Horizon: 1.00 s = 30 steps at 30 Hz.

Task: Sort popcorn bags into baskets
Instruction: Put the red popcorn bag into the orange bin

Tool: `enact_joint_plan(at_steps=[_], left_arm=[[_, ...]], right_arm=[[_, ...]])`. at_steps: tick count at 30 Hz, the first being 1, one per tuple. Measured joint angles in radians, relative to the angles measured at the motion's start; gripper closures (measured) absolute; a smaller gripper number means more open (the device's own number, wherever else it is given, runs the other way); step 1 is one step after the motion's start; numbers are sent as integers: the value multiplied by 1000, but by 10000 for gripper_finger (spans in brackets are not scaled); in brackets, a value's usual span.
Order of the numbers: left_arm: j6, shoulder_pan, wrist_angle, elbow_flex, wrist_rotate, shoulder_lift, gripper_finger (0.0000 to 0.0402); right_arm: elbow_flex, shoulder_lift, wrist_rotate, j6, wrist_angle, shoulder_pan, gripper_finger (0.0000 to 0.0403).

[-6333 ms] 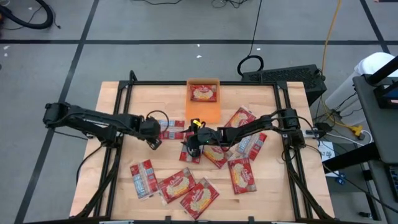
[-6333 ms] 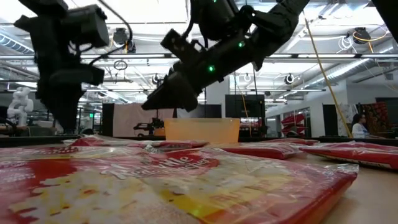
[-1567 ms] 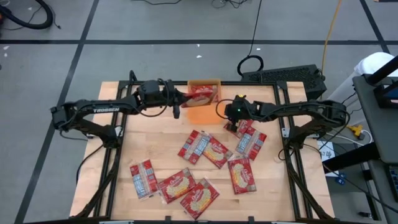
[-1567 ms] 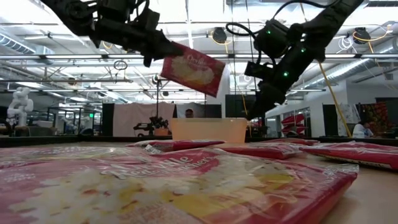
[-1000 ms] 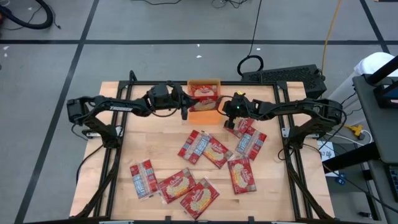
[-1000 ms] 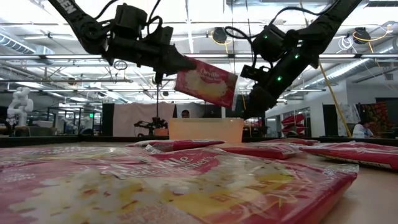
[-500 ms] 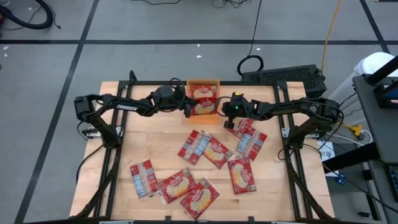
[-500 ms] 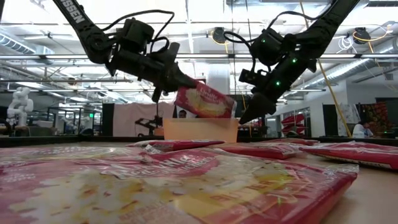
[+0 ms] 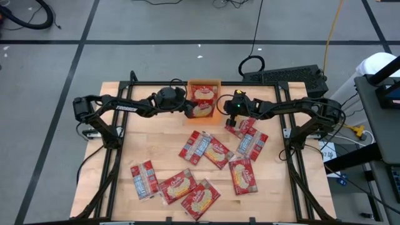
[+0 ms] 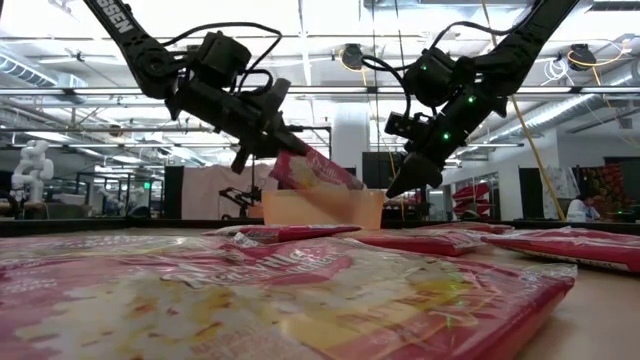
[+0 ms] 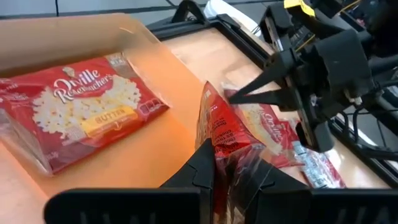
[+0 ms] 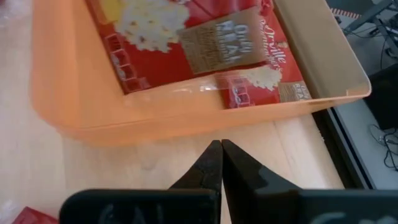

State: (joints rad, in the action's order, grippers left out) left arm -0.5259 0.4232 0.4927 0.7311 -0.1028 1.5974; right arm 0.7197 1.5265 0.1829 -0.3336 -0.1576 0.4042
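Observation:
The orange basket [image 9: 203, 82] stands at the table's far middle, with one red popcorn bag [image 9: 204, 94] lying flat in its far half [image 11: 81, 106]. My left gripper [image 9: 187, 110] reaches in from the basket's left, shut on a second popcorn bag [image 9: 201, 110] over the near half. In the low view that bag [image 10: 318, 172] slants down behind the basket's wall [image 10: 323, 208]. My right gripper [image 9: 228, 112] hangs shut and empty just right of the basket, its fingertips [image 12: 217, 163] before the basket's outer wall [image 12: 155, 118]. My left gripper pinches the bag's near end [image 11: 219, 146] between its two fingers. They come slanting down from the table's left. The bag is face-up and tilts away from the fingers, its far end [image 10: 345, 185] down inside the basket; whether it touches the floor I cannot tell.
Several more popcorn bags lie loose on the wooden table: a group mid-table [image 9: 206, 149], some right of the basket below my right gripper [image 9: 249, 136], and others near the front edge [image 9: 181, 187]. Black frame rails [image 9: 119, 125] run along both table sides.
My left gripper has moved toward the basket and rolled about its own line. The held bag, earlier face-up and clear above the basket, has come down and its far end has dropped behind the basket's wall. My right gripper has come beside the basket and shut.

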Motion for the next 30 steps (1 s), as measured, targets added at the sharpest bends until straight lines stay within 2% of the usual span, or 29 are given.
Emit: enact_joint_plan(at_steps=[6,15,23,30], left_arm=[[-36,0,-5,0,7,0,359],[-58,-2,-26,1,76,0,251],[20,20,-9,2,109,0,177],[157,59,65,3,97,0,164]], right_arm=[[0,0,-3,0,-22,1,403],[0,0,-5,-3,-52,1,403],[0,0,-5,-1,-49,1,403],[0,0,-5,-1,-59,1,403]])
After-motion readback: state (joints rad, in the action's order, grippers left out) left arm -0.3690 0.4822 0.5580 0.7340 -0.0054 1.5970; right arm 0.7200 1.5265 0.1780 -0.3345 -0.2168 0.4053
